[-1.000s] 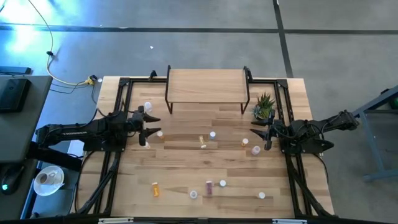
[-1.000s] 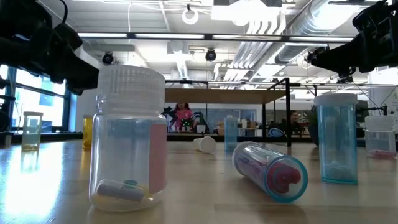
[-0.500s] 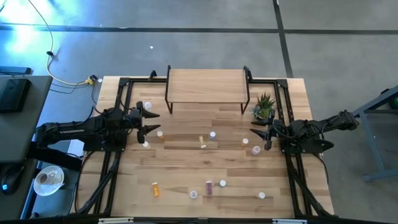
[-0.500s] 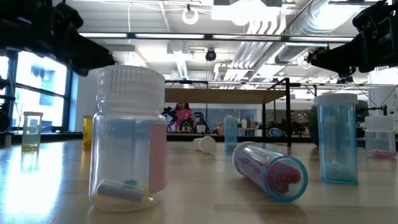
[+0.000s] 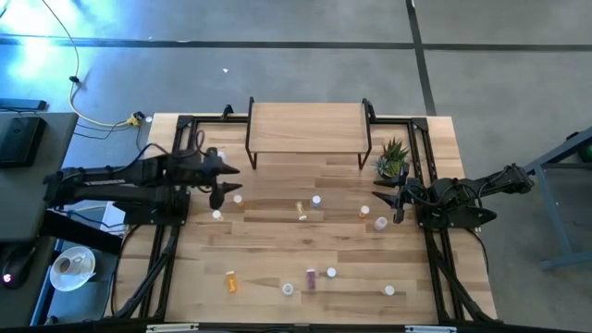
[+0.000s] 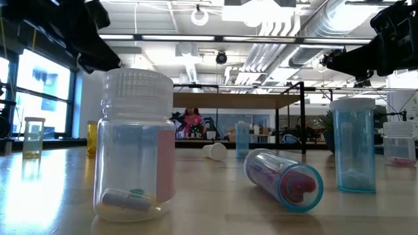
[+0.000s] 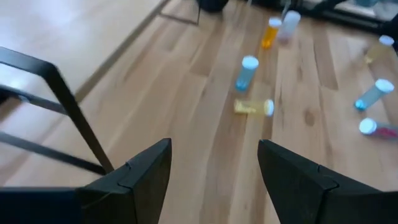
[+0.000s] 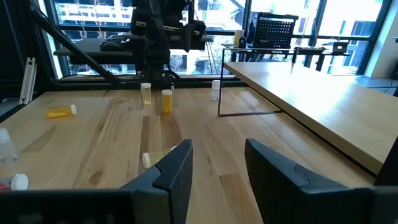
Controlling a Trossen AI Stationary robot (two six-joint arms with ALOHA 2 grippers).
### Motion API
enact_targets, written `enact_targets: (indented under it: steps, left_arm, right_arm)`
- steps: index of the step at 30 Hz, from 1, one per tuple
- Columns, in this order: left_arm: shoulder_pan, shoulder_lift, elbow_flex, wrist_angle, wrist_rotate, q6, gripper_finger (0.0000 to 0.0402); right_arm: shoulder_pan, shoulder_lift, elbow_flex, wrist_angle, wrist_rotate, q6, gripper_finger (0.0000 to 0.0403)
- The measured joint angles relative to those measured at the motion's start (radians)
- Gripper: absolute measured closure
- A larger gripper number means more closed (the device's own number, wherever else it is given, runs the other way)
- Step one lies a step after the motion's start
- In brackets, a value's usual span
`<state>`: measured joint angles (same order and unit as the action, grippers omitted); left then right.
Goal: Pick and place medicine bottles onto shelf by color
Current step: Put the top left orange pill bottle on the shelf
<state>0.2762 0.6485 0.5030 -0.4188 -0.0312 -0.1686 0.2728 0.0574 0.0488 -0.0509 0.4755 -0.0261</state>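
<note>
pale plank table [image 5: 277, 250] carries the medicine bottles scattered across it, small white-capped plastic cylinders; the shelf [image 5: 307, 128], smooth wood on thin black legs, holds none yet. i've swung the left gripper [image 5: 220, 180] toward the shelf's left leg, jaws spread, empty. right gripper [image 5: 387, 205] waits part-open beside the plant [image 5: 393, 158].

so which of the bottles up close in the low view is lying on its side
The bluish bottle just right of centre, with pink inside, lies tipped over. The wide clear bottle on its left and the tall blue bottle on its right stand upright.
</note>
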Motion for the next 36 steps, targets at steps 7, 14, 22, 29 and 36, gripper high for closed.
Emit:
enact_targets:
  steps: [7, 14, 22, 29, 36]
  left_arm:
    - [-0.068, 0.170, 0.182, -0.211, -0.007, -0.083, 0.0174]
    - [-0.171, 0.288, 0.283, -0.387, -0.046, -0.101, 0.0174]
    - [-0.272, 0.388, 0.284, -0.454, -0.178, -0.056, 0.0174]
    - [-0.283, 0.474, 0.284, -0.453, -0.184, -0.080, 0.0174]
    - [-0.256, 0.567, 0.284, -0.453, -0.190, -0.143, 0.0174]
  right_arm:
    - [0.000, 0.000, 0.000, 0.000, 0.000, 0.000, 0.0263]
    - [0.000, 0.000, 0.000, 0.000, 0.000, 0.000, 0.0263]
    - [0.000, 0.000, 0.000, 0.000, 0.000, 0.000, 0.0263]
    - [0.000, 0.000, 0.000, 0.001, 0.000, 0.000, 0.0263]
    - [0.000, 0.000, 0.000, 0.002, 0.000, 0.000, 0.0263]
